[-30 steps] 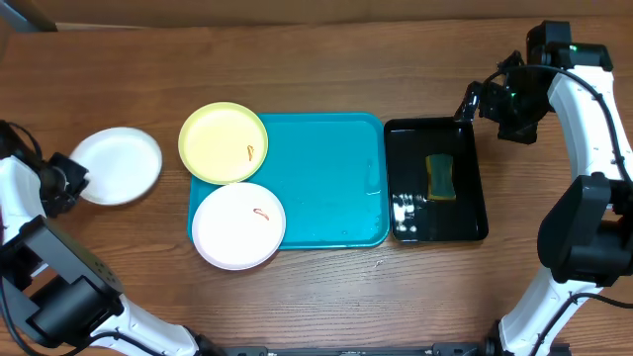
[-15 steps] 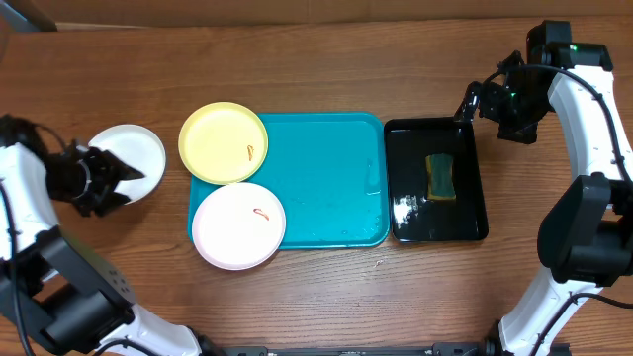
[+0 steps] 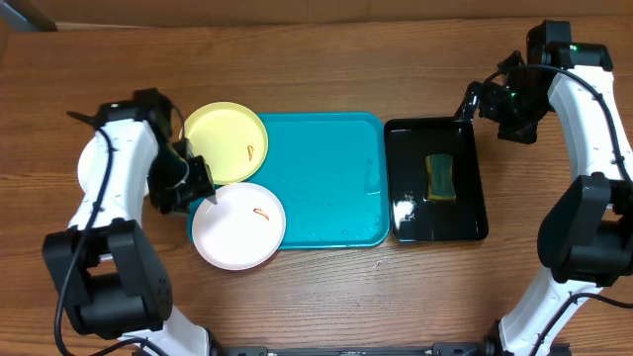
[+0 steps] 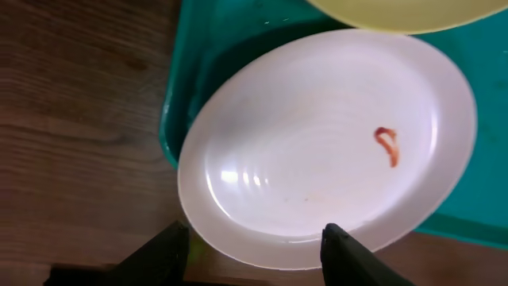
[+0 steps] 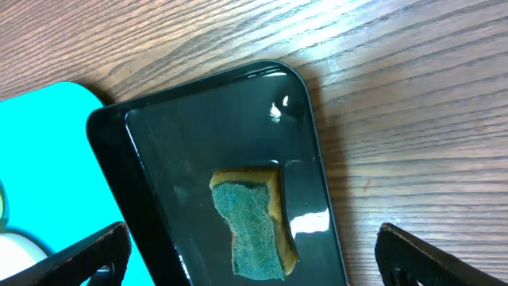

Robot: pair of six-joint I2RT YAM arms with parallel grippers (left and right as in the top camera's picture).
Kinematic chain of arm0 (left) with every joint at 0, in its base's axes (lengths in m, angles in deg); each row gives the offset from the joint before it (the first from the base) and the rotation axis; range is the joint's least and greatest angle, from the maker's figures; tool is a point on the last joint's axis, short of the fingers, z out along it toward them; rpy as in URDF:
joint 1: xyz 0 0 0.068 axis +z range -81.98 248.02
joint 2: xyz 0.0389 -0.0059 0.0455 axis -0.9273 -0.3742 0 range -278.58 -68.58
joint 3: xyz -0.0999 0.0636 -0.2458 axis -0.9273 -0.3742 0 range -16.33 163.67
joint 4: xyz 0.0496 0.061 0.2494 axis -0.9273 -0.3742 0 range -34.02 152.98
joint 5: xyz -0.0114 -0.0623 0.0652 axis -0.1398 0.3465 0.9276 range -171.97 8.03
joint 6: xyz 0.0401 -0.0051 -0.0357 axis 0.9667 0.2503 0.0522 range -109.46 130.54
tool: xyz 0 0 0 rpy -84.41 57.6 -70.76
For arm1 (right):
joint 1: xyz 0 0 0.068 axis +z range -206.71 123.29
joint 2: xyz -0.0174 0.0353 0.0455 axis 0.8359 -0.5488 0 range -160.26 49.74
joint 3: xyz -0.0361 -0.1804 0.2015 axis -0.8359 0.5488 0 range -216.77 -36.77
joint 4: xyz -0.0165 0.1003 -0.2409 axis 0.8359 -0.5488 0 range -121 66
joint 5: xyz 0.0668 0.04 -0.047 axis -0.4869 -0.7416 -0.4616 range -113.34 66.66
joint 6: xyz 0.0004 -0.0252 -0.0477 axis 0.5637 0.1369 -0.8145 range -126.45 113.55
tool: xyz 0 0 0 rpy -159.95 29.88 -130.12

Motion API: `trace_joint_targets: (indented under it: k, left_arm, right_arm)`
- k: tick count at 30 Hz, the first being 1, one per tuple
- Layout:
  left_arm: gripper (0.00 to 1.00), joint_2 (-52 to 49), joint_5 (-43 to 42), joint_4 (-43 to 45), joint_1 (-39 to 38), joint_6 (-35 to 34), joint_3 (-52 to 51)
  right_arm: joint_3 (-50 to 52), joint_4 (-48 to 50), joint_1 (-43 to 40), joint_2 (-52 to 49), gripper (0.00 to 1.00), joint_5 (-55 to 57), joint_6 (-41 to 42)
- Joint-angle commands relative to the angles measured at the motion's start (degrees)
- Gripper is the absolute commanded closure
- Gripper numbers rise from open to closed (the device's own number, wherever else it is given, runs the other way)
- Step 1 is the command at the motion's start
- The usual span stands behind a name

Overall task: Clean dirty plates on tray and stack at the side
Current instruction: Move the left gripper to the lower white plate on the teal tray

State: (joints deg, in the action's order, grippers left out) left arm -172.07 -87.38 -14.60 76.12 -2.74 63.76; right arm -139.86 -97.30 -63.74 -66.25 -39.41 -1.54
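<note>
The turquoise tray [image 3: 326,178] holds two plates at its left end. The pale yellow-green plate [image 3: 224,142] lies at the back and carries an orange smear. A white plate [image 3: 238,225] lies at the front and overhangs the tray's rim; its smear [image 4: 386,145] is orange-brown. My left gripper [image 3: 201,188] hovers at the tray's left edge, between the two plates. In the left wrist view it [image 4: 254,250] is open, its fingertips either side of the white plate's [image 4: 317,151] near rim, touching nothing. Another white plate [image 3: 87,168] lies on the table at the left, mostly hidden by my left arm. My right gripper [image 3: 480,99] is open and empty.
A glossy black tray [image 3: 465,222] stands right of the turquoise one, with a green and yellow sponge [image 3: 440,176] lying in it. In the right wrist view the sponge [image 5: 252,226] sits between my spread fingers, below them. Bare wooden table surrounds both trays.
My left arm has swung right, from the white plate on the table to the tray's left edge, and its jaws have opened wider. The right arm has not moved.
</note>
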Motion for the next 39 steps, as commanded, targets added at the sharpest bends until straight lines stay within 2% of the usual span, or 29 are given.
trace_joint_targets:
  k: [1, 9, 19, 22, 31, 39]
  left_arm:
    - [0.41, 0.96, 8.39, 0.59, -0.24, -5.86, -1.66]
    - [0.47, 0.96, 8.37, 4.39, 0.48, -6.71, -6.97]
    - [0.61, 0.94, 7.3, 8.7, 0.46, -6.69, -13.51]
    - [0.69, 0.94, 7.28, 9.14, 0.46, -6.71, -14.36]
    - [0.7, 0.94, 5.77, 10.25, -1.31, -6.64, -15.63]
    - [0.73, 0.94, 5.05, 11.69, -10.58, -6.69, -15.78]
  right_arm:
    - [-0.76, 0.15, 0.15, 1.42, 0.0, 0.24, -0.02]
    - [-0.76, 0.15, 0.15, 1.42, 0.0, 0.24, -0.04]
    - [-0.76, 0.15, 0.15, 1.42, 0.0, 0.24, -0.04]
    - [-0.76, 0.15, 0.15, 1.42, 0.0, 0.24, -0.04]
    - [-0.76, 0.15, 0.15, 1.42, 0.0, 0.24, -0.02]
    - [-0.76, 0.15, 0.15, 1.42, 0.0, 0.24, -0.02]
